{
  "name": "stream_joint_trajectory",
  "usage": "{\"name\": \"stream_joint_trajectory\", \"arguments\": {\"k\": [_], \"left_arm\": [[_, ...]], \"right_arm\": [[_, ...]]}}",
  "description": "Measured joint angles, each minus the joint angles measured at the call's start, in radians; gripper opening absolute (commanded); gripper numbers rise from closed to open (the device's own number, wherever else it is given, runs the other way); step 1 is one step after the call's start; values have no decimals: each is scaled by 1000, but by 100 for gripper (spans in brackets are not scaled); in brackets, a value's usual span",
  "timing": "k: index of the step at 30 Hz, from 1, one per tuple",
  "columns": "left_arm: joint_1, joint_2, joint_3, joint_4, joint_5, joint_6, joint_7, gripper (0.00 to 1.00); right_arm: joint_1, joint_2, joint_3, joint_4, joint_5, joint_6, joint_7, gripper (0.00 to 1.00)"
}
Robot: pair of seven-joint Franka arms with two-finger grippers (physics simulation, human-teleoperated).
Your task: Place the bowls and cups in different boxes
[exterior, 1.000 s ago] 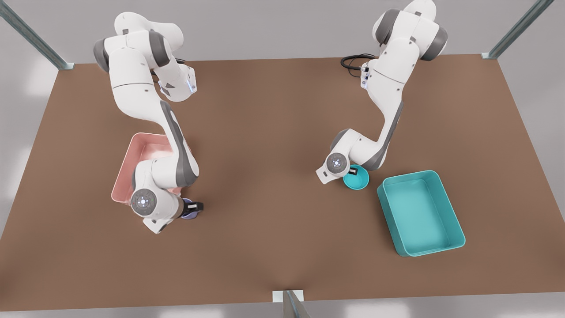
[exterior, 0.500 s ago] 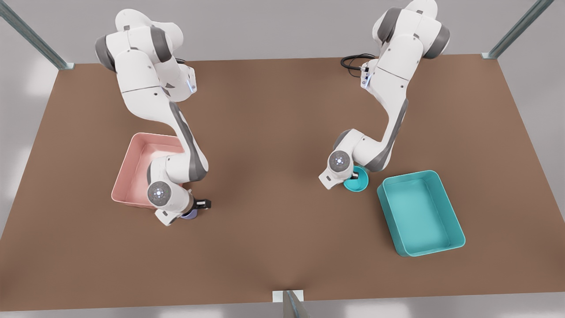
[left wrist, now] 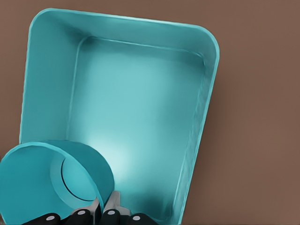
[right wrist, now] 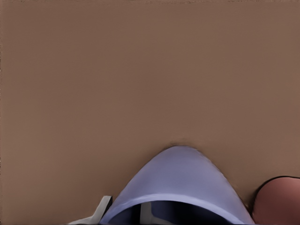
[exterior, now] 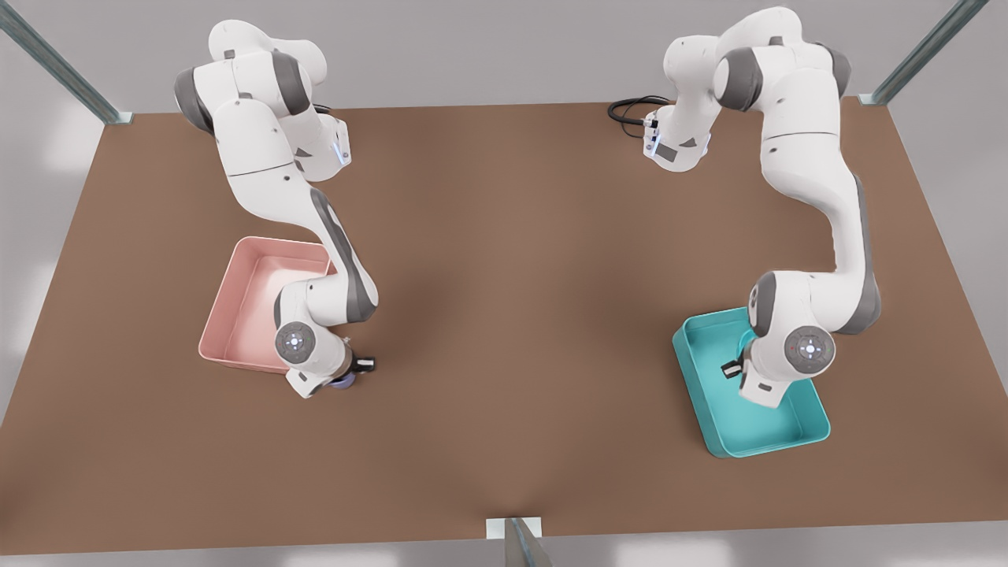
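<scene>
The teal bowl (left wrist: 51,183) is held by its rim in the left gripper (left wrist: 101,213) above the teal box (exterior: 748,429), not yet released. The lavender cup (right wrist: 180,187) stands on the table (exterior: 504,276) just beside the pink box (exterior: 236,315); one wall is straddled by the right gripper (exterior: 350,370), with a firm grip not confirmed. Both placements are judged outstanding.

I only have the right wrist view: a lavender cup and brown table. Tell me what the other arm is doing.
Observer: The left gripper is shut on the rim of the teal bowl, holding it over the teal tray.
Operator: Give me the bowl's attitude.
Observer: Tilted, its opening turned sideways; it is not resting on the tray floor.
Operator: Now place my cup against the pink tray.
Observer: The lavender cup with the right gripper at it is outside the pink tray, beside the tray's near corner on the front view's right.
</scene>
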Motion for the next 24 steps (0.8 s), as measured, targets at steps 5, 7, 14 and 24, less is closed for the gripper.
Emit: {"name": "stream_joint_trajectory", "arguments": {"k": [5, 7, 14, 24], "left_arm": [[10, 84, -1, -1, -7, 72, 5, 21], [17, 104, -1, -1, -8, 92, 6, 21], [33, 72, -3, 4, -30, 117, 24, 100], [29, -403, -137, 63, -103, -375, 113, 100]], "right_arm": [[-15, -34, 0, 15, -2, 2, 1, 21], [-25, -73, -1, 24, -3, -2, -2, 21], [-86, -401, -15, 24, -98, -223, -59, 21], [-231, -443, -15, -182, -159, -337, -144, 21]]}}
